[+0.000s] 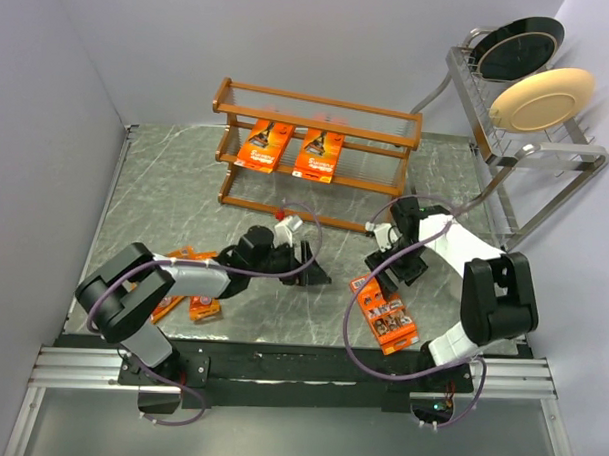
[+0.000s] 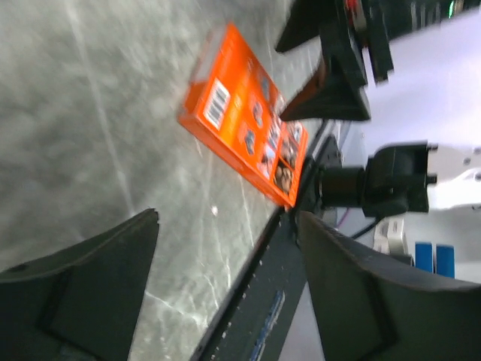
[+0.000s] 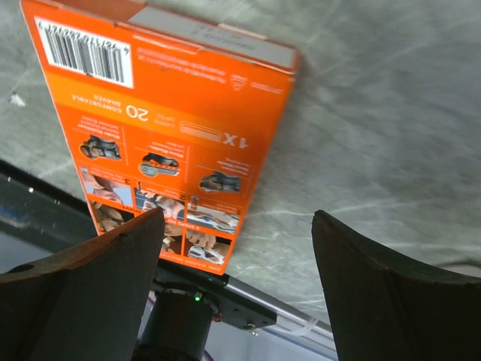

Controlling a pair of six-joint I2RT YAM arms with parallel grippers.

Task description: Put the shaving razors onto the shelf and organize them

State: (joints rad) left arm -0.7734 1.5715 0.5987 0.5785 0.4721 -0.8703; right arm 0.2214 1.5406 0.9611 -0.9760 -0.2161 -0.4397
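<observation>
The orange-brown shelf (image 1: pixel 318 138) stands at the back. Two large razor packs (image 1: pixel 264 145) (image 1: pixel 320 154) lie on its middle tier. A third large pack (image 1: pixel 385 313) lies back-side up on the table near the right arm's base; it also shows in the left wrist view (image 2: pixel 244 128) and the right wrist view (image 3: pixel 161 128). Small razor packs (image 1: pixel 204 307) lie at the front left, partly hidden under the left arm. My left gripper (image 1: pixel 313 266) (image 2: pixel 225 256) is open and empty over the table's middle. My right gripper (image 1: pixel 393 268) (image 3: pixel 237 256) is open and empty just above the third pack's far end.
A silver plate rack (image 1: pixel 517 145) stands at the back right with a black plate (image 1: pixel 519 47) and a cream plate (image 1: pixel 541 98). Grey walls close in the table at left and back. A black rail (image 1: pixel 300 363) runs along the front edge.
</observation>
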